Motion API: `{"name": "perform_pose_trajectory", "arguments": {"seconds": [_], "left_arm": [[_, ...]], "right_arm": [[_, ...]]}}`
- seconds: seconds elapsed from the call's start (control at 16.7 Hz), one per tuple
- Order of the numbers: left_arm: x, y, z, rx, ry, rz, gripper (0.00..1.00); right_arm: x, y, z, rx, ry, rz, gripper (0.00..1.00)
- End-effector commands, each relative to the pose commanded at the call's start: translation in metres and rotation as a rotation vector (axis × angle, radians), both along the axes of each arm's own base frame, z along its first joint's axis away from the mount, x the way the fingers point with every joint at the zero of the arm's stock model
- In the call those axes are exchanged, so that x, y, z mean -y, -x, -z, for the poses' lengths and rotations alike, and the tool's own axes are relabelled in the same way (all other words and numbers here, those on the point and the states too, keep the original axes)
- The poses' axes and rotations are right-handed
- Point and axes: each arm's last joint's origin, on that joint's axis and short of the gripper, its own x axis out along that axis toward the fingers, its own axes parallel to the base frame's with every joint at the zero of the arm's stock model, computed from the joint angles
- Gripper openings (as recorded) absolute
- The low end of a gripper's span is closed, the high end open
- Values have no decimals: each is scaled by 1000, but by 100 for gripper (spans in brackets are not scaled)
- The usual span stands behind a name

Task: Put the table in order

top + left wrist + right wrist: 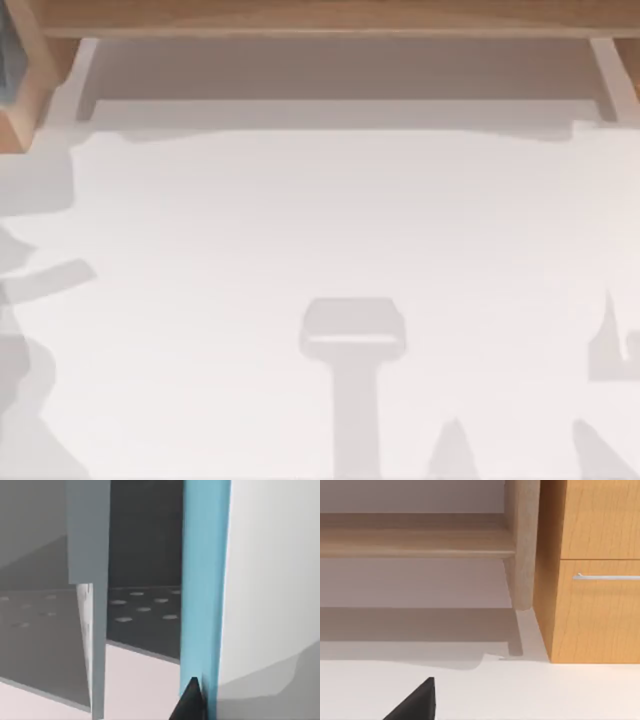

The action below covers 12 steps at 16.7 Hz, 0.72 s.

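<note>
Across the white counter (pixel 330 220) lie grey shadows, below the wooden shelf (pixel 330 15). Right pincer (pixel 415 702) near a drawer cabinet (pixel 600 580); left pincer (pixel 190 702) beside a blue panel (pixel 205 580). Pincer spread: cannot tell for either.

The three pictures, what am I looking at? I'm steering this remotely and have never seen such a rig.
Two AgileX arms with two-finger grippers work at a white table. The top view looks straight down on it; the grey shapes are shadows, and a light wooden shelf runs along the far edge. The other two pictures come from cameras on the wrists. The left wrist view faces a blue panel, with a dark tip of the left gripper. The right wrist view shows the shelf, a wooden drawer cabinet and a dark tip of the right gripper. Nothing visible is held.
</note>
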Motion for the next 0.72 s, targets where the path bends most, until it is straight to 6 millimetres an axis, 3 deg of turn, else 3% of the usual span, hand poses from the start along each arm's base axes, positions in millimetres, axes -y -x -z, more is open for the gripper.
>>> {"name": "perform_pose_trajectory", "arguments": {"seconds": [0.24,0.54,0.72], "left_arm": [[17,-22,11,6,-60,93,0],[16,-20,11,3,-59,88,0],[16,-29,12,4,-61,90,0]], "right_arm": [[0,0,0,0,0,0,100],[0,0,0,0,0,0,100],[0,0,0,0,0,0,100]]}}
